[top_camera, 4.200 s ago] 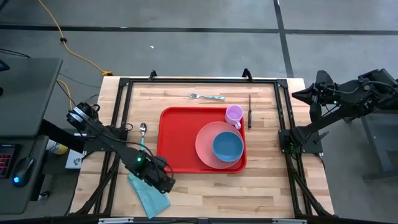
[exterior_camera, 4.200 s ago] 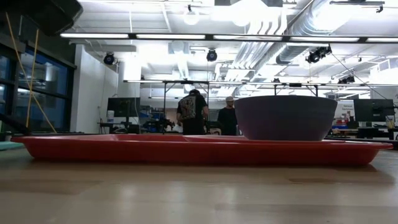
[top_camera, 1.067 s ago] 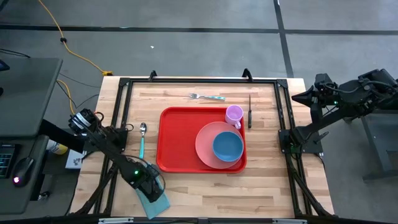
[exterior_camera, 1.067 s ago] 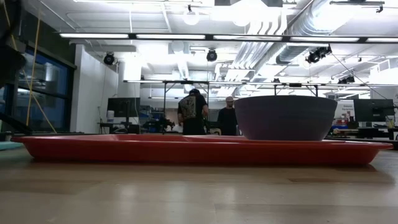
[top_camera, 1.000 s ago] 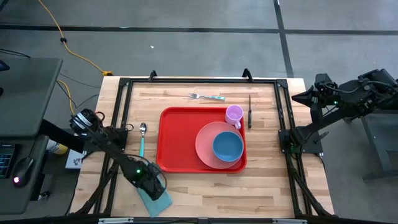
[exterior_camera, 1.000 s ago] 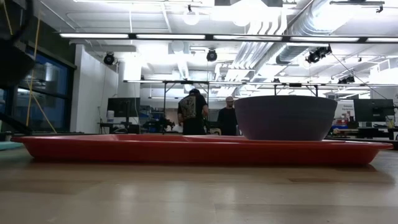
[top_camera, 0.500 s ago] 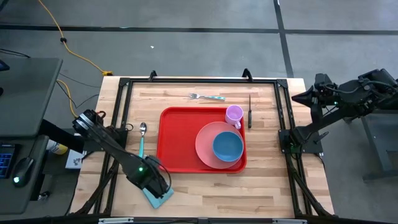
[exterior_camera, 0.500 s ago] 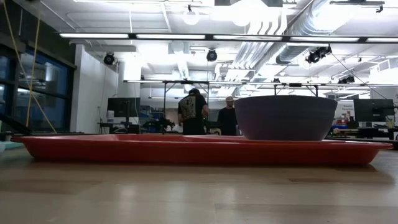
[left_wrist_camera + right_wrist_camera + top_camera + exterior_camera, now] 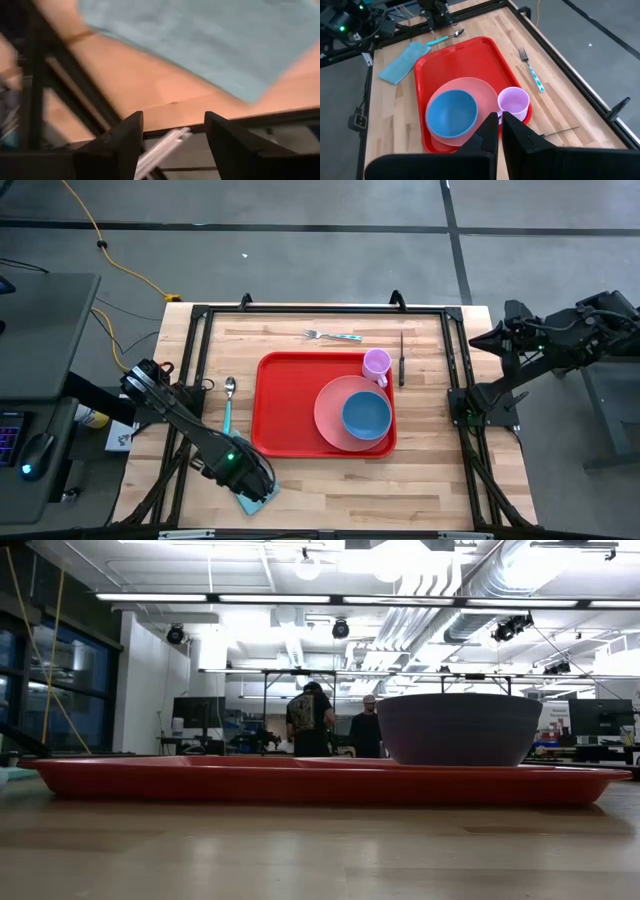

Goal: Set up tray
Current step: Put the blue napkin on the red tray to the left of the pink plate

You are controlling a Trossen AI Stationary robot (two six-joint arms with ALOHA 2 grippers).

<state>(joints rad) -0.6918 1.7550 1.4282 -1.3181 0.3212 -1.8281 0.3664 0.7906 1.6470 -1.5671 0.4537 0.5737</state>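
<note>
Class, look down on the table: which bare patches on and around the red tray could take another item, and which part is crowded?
Free: the tray's left half, beside the pink plate; the wood between tray and front edge. Crowded: the tray's right side, with blue bowl on plate and the cup in its corner; the spoon narrows the left strip.
</note>
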